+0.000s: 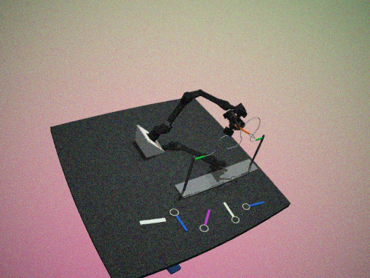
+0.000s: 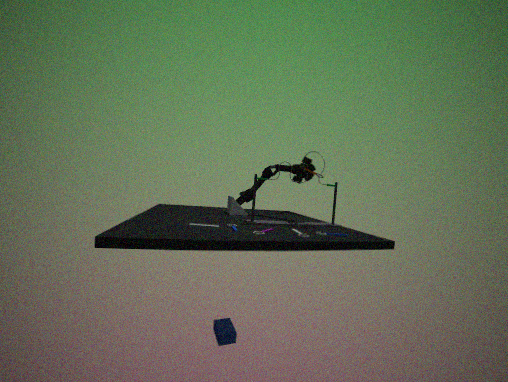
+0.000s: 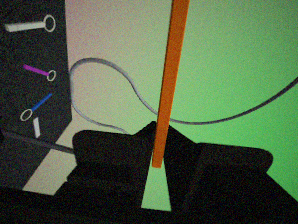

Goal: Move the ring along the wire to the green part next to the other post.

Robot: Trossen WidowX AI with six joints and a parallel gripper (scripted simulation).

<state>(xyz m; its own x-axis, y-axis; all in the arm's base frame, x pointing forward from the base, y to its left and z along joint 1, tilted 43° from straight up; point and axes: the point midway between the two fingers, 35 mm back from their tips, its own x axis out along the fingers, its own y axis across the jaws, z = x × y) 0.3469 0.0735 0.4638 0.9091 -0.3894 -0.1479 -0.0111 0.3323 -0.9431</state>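
My gripper [image 1: 236, 125] [image 2: 311, 172] [image 3: 158, 125] is shut on the orange handle [image 1: 245, 130] [image 2: 314, 174] [image 3: 172, 75]. The ring [image 1: 252, 136] [image 2: 320, 176] is at the handle's far end, at the wire a little inward of the right green part [image 1: 258, 138] [image 2: 331, 185]; it is out of the wrist view. Whether the wire passes through it is too small to tell. The grey wire [image 3: 200, 122] loops above and beside the gripper and passes behind the handle in the wrist view. The left green part [image 1: 199, 158] [image 2: 261, 178] is beside the left post [image 1: 188, 178] [image 2: 254, 200].
The right post [image 1: 256, 153] [image 2: 334, 205] stands at the far end of the grey base strip [image 1: 197, 185]. Flat ring-and-stick shapes, such as a magenta stick [image 1: 207, 217] [image 3: 37, 70], and a white bar [image 1: 152, 220] lie along the table's front. The arm's white base [image 1: 147, 143] stands behind.
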